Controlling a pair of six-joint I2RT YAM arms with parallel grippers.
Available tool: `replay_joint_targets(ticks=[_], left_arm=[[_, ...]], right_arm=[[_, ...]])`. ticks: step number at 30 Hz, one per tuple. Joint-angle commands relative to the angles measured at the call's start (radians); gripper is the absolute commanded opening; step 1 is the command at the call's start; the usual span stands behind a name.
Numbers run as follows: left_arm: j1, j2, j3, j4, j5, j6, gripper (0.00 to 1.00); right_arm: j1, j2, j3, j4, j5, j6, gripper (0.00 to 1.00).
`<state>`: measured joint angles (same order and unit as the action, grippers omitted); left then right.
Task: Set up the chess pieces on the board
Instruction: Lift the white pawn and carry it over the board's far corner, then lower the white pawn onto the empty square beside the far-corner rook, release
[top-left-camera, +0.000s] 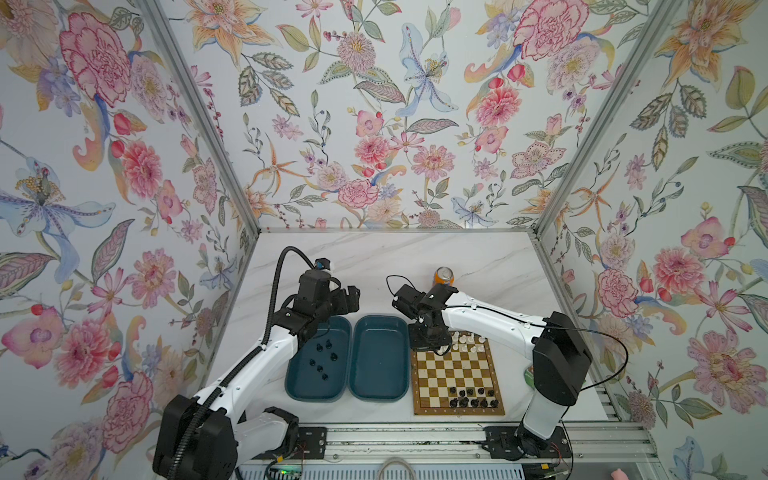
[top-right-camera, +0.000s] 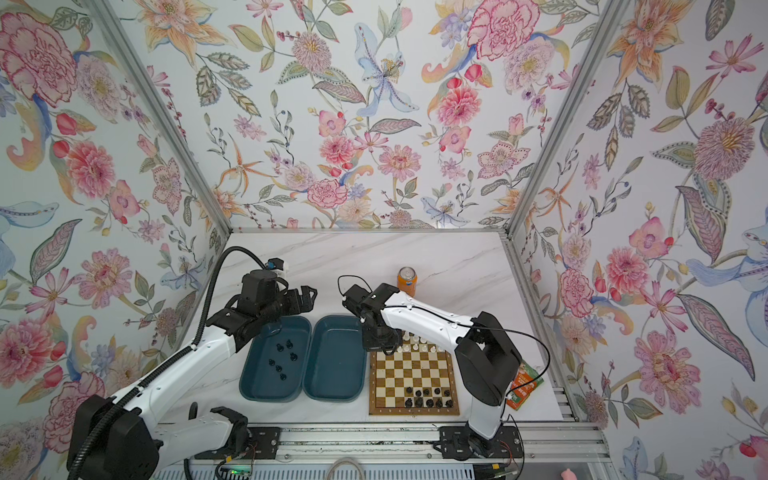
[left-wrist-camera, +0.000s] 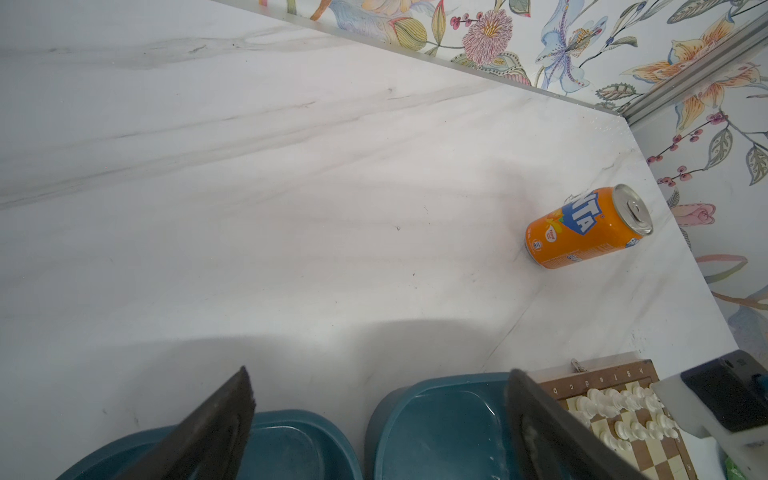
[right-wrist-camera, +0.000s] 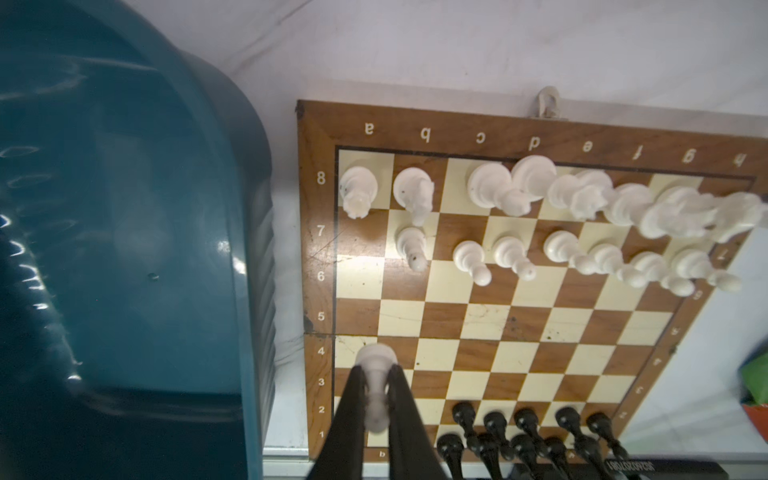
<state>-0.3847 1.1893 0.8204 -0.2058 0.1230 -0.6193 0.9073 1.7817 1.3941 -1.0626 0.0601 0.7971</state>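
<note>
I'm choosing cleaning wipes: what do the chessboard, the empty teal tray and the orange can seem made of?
Chessboard: probably wood or veneer, satin; grain shows in the brown border, scuffs on squares.
Empty teal tray: likely moulded plastic, glossy; bright glints along its rounded wall.
Orange can: metal, probably aluminium; bare silver top with tab, printed body.

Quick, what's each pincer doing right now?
Left pincer: open, holding nothing.
Right pincer: closed on a white pawn, above the board.
</note>
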Motion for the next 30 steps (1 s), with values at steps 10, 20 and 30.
replay_joint_targets(ticks=[10, 20, 30], left_arm=[[-0.007, 0.021, 0.049, 0.008, -0.042, -0.017, 0.96], [-0.007, 0.029, 0.064, -0.020, -0.057, 0.000, 0.96], [-0.005, 0.032, 0.085, -0.035, -0.067, 0.015, 0.96]], right_arm=[[-0.029, 0.067, 0.024, 0.037, -0.028, -0.062, 0.11], [-0.030, 0.110, 0.020, 0.065, -0.046, -0.067, 0.11], [-0.037, 0.140, 0.022, 0.088, -0.050, -0.068, 0.11]])
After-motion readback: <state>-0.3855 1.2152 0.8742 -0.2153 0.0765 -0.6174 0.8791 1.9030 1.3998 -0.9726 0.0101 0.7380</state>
